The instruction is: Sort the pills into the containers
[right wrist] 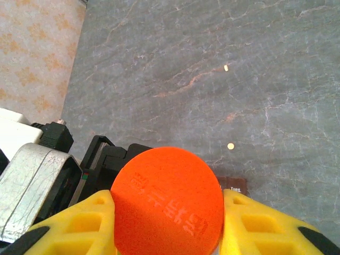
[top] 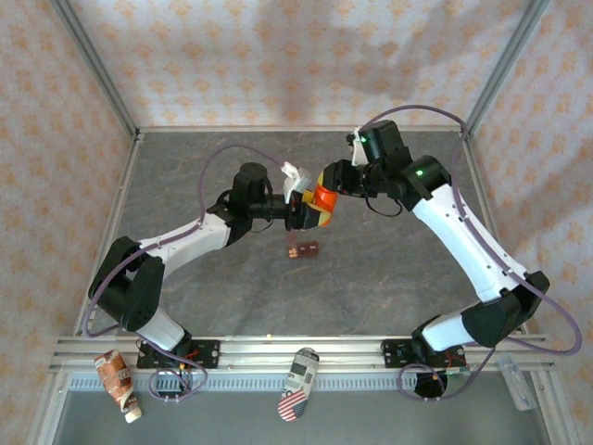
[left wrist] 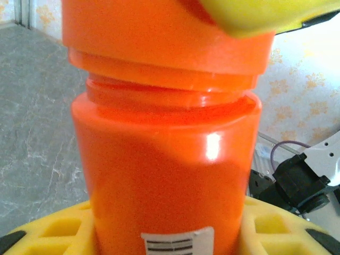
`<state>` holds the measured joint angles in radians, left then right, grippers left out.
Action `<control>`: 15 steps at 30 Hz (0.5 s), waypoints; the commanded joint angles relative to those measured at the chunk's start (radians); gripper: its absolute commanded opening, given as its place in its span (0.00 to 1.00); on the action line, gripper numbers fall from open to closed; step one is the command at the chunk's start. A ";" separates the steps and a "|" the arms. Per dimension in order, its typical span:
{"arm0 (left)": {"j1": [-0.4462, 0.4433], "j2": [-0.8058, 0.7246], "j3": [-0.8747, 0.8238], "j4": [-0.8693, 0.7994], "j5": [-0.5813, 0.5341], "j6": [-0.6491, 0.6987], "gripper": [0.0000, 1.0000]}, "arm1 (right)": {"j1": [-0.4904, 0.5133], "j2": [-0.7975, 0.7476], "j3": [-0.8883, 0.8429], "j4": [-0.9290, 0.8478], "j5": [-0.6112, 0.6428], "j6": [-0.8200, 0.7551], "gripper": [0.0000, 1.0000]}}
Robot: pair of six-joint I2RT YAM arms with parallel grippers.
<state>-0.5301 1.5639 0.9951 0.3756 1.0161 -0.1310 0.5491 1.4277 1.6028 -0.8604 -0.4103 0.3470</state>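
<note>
My right gripper [right wrist: 167, 196] was clamped on the cap [right wrist: 164, 212] of the orange bottle [left wrist: 164, 175] that my left gripper [left wrist: 170, 236] held, while two pills [right wrist: 230, 145] lay on the table [right wrist: 292, 79] near the containers [right wrist: 236, 186], likely light and prone to roll, wanting a careful fingertip pinch.

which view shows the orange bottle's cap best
The right wrist view: the cap faces the lens, embossed top sharp between yellow fingers. The left wrist view shows its side rim above the bottle neck. The top external view shows it small and far off.
</note>
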 commanded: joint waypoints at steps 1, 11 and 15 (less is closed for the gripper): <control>-0.012 -0.066 0.042 0.208 0.000 0.003 0.00 | 0.022 0.027 0.017 -0.082 -0.032 0.040 0.35; -0.032 -0.106 0.093 -0.073 -0.034 0.212 0.00 | 0.023 0.113 0.124 -0.198 -0.043 -0.025 0.35; -0.048 -0.119 0.076 -0.047 -0.107 0.225 0.00 | 0.038 0.097 0.063 -0.123 -0.057 0.057 0.35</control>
<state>-0.5381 1.5181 1.0203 0.2096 0.9298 0.0097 0.5583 1.5063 1.7161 -0.9756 -0.4297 0.3389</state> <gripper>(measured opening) 0.461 0.374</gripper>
